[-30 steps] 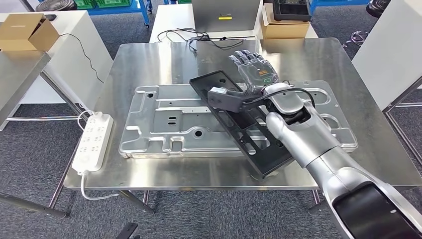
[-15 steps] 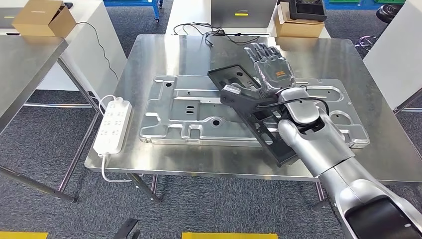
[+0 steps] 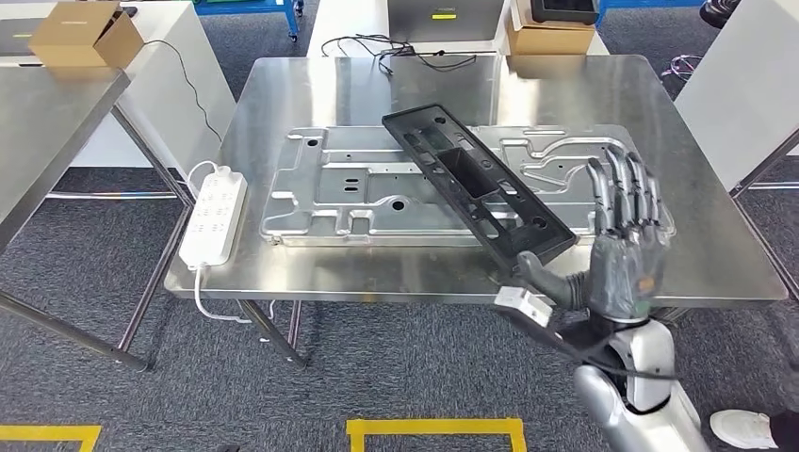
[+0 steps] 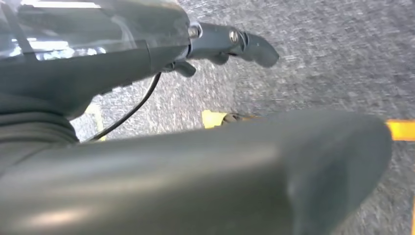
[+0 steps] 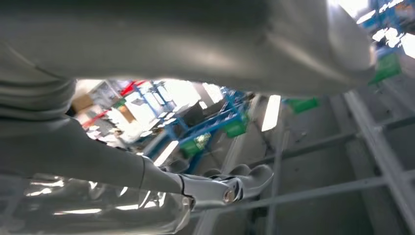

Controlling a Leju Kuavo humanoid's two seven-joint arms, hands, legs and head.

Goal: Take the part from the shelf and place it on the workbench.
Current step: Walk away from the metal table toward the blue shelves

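Part (image 3: pixel 476 183), a long black plastic frame, lies diagonally across the stamped metal plate (image 3: pixel 358 193) on the steel tabletop (image 3: pixel 283 94), its near end reaching over the plate's front edge. We hold our right hand (image 3: pixel 624 247) upright at the tabletop's front edge, just beside that near end, apart from it, fingers (image 3: pixel 629 193) straight, spread and holding nothing. Our left hand (image 4: pixel 230 43), hanging over grey carpet, is open and holds nothing. A white power strip (image 3: pixel 215 218) overhangs the tabletop's left edge.
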